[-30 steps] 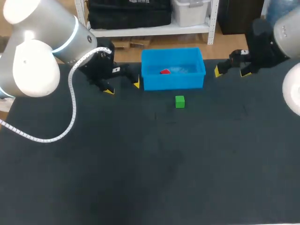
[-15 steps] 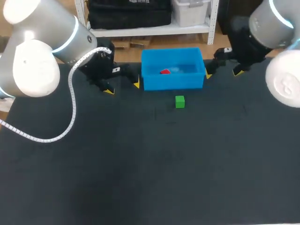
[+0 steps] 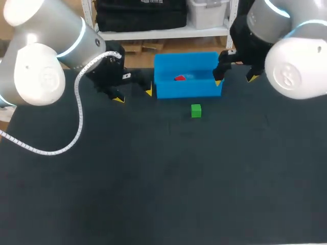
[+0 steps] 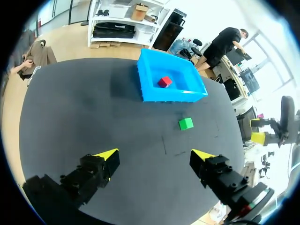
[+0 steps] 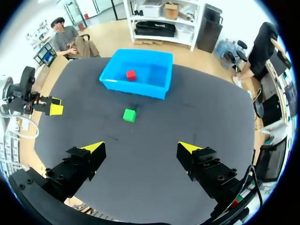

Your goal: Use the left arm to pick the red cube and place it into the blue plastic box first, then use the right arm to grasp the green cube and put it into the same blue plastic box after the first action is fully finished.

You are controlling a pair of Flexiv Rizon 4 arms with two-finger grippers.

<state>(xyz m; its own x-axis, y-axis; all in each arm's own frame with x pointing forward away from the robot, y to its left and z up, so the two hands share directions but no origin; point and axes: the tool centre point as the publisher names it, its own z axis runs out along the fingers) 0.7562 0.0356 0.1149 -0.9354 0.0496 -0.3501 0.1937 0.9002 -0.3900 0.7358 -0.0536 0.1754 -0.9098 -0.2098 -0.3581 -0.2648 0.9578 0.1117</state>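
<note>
cubes 2, box 1 | red cube (image 3: 179, 78) inside blue plastic box (image 3: 189, 89) | green cube (image 3: 196, 110) on table (image 3: 153, 178) just in front of box | left gripper (image 3: 134, 95) spread wide, empty, beside box's left end | right gripper (image 3: 234, 80) spread wide, empty, at box's right end

Surface (image 3: 153, 178): one wide tabletop covered in dark, near-black matte material, filling most of the head view. Far edge runs straight across. In the wrist views the other edges show too, the covering reaching right to them. A few thin dark marks (image 4: 164, 143) near the middle. Light soft and even; shadows on the covering are blurred at the edges.
</note>
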